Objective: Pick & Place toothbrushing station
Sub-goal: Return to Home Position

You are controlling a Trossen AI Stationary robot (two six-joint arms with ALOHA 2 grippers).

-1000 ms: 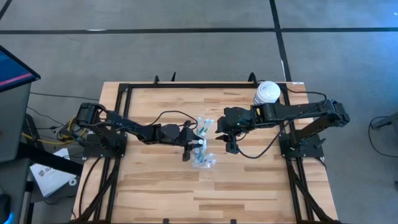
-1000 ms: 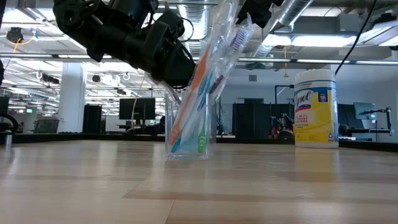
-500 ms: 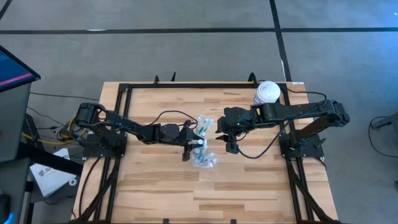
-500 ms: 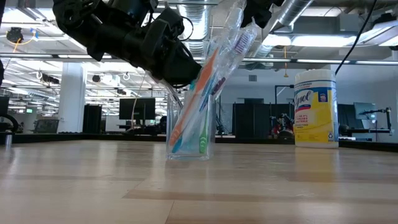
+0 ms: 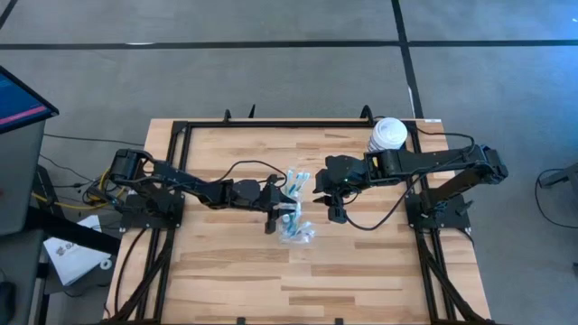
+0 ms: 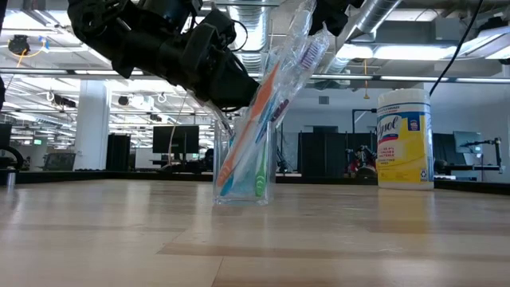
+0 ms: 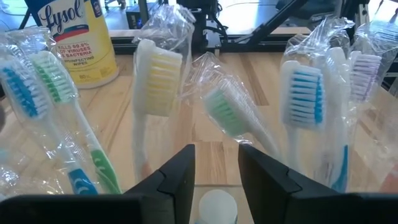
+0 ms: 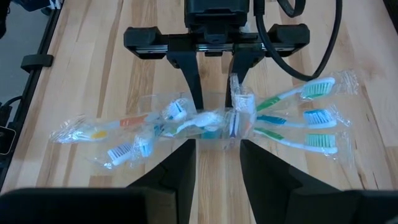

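A small clear tumbler [image 6: 243, 171] stands on its base on the wooden table near the middle; it also shows in the high view [image 5: 291, 219]. Several plastic-wrapped toothbrushes [image 6: 275, 72] stand in it and fan out [image 7: 155, 74]. A white tube cap [image 7: 217, 206] shows among them. My left gripper [image 5: 280, 215] is at the tumbler's upper part, its fingers on either side of it. My right gripper [image 5: 336, 212] hovers open and empty just right of the tumbler, above the table. My left gripper has the tumbler's upper part [image 8: 214, 118] between its two fingers [image 8: 198, 99], one on each side. The fingers slant down from the table's left. The tumbler stands upright with its base [image 6: 241, 201] on the table; the clear wall hides the exact touch.
A yellow wipes container with a white lid [image 6: 405, 139] stands at the far right of the table [image 5: 388, 135]. Bare wood lies toward the near edge [image 5: 298, 280]. A black frame runs along the table's far edge and sides.
The tumbler has gone from slightly tilted to upright on the table, and the toothbrushes' heads have swung a little toward the table's right. My left gripper has stayed at the tumbler.
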